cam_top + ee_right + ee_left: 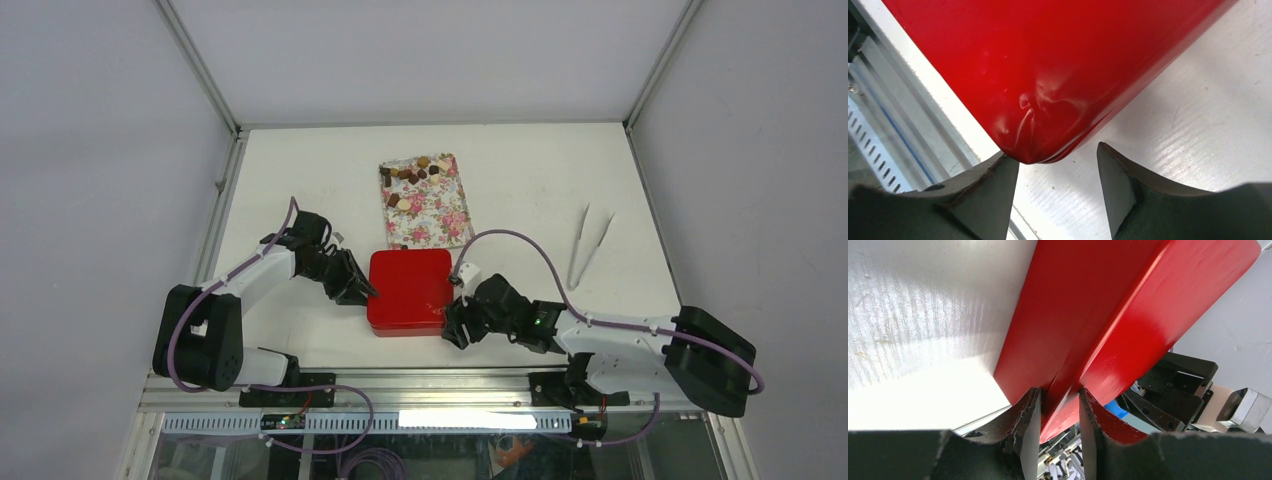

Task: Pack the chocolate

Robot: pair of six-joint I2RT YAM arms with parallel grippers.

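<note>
Left gripper point(1060, 399) clamps the edge of a glossy red rectangular tin point(408, 290); right gripper point(1054, 152) stands apart at its corner. That thin pinch may slip on the glossy surface.

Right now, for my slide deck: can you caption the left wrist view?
The left hand grips the red box by its edge, white table beside.
</note>
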